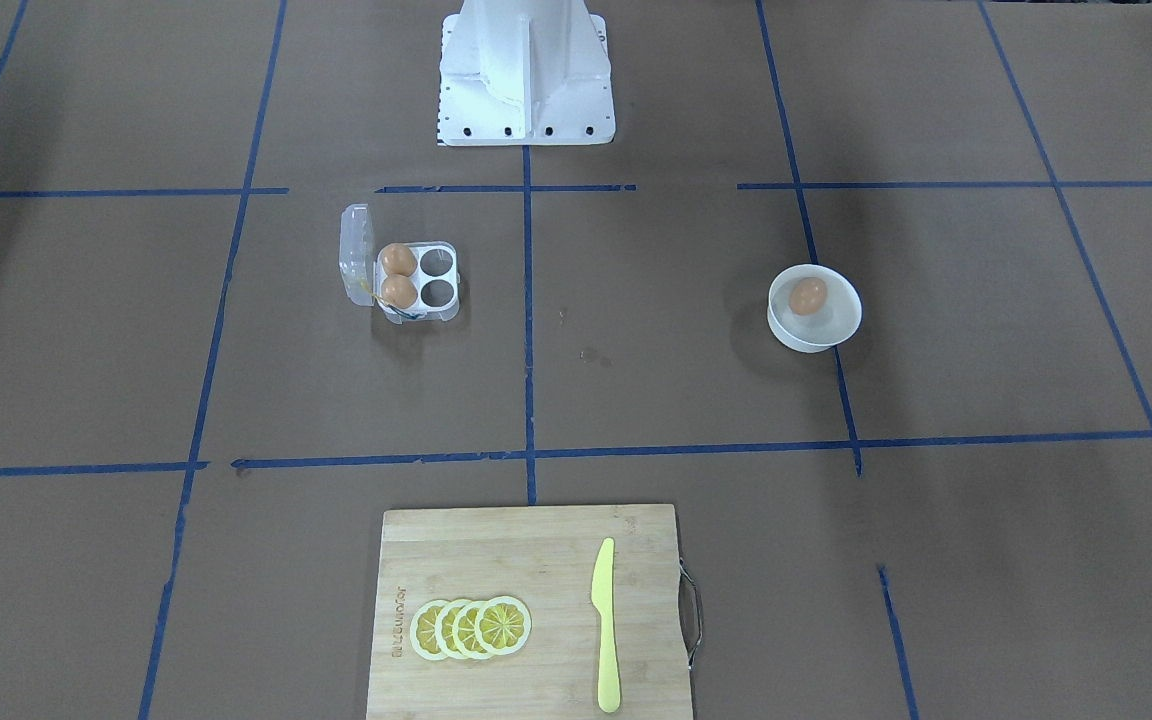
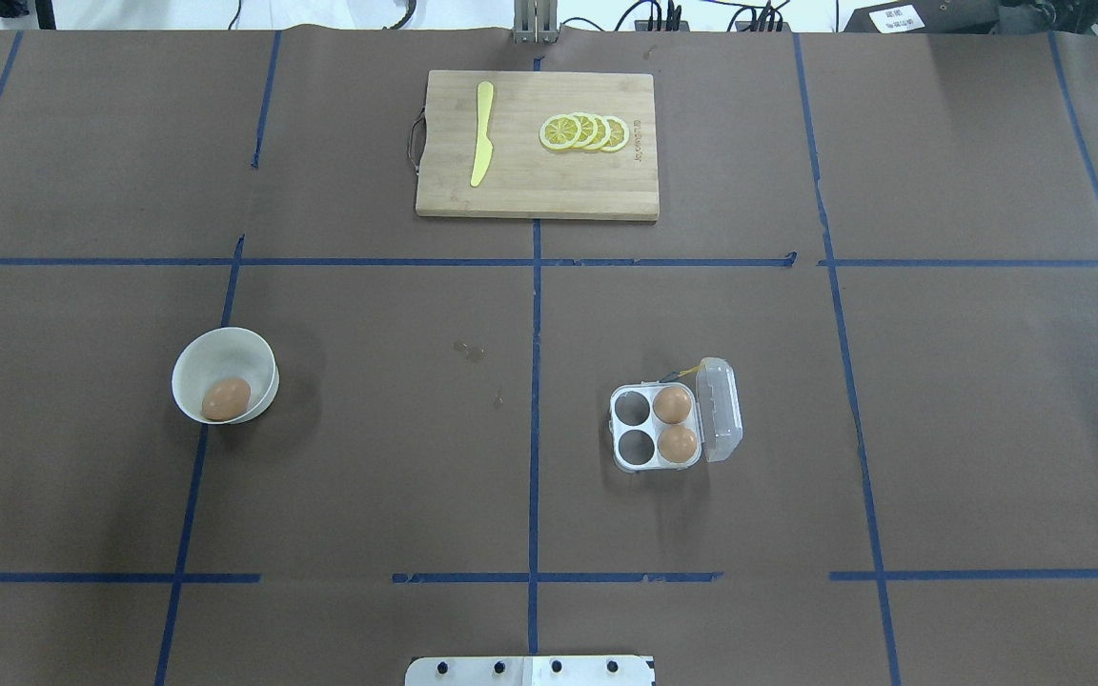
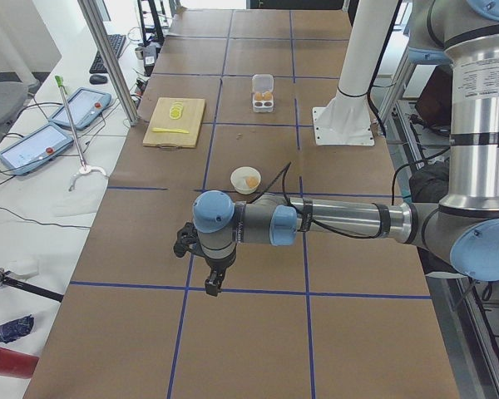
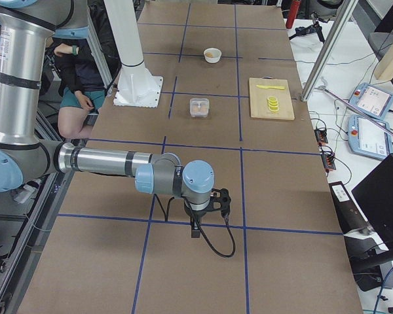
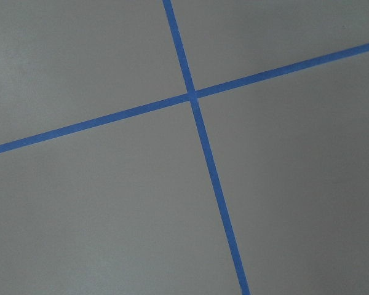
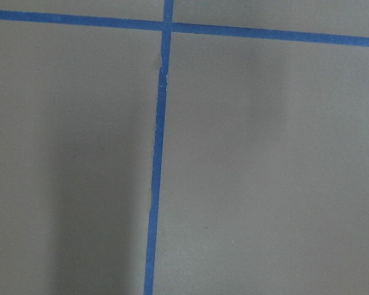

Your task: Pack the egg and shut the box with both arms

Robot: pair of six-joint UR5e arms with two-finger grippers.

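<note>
One orange-brown egg [image 1: 808, 296] lies in a round white bowl [image 1: 841, 330], also in the overhead view [image 2: 226, 398]. The clear egg carton [image 1: 441, 275] stands open, its lid [image 2: 721, 410] hinged up at the side. Two eggs [image 2: 672, 404] [image 2: 679, 443] fill the cells by the lid; the other two cells are empty. My left gripper [image 3: 212, 283] hangs over bare table near the left end, far from the bowl [image 3: 246, 179]. My right gripper [image 4: 195, 229] hangs near the right end, far from the carton [image 4: 199, 106]. I cannot tell whether either is open or shut.
A wooden cutting board [image 2: 530, 191] lies at the far middle edge with lemon slices [image 2: 584, 132] and a yellow knife [image 2: 482, 133] on it. The white pedestal [image 1: 526, 80] stands at the robot's side. Both wrist views show only brown paper and blue tape.
</note>
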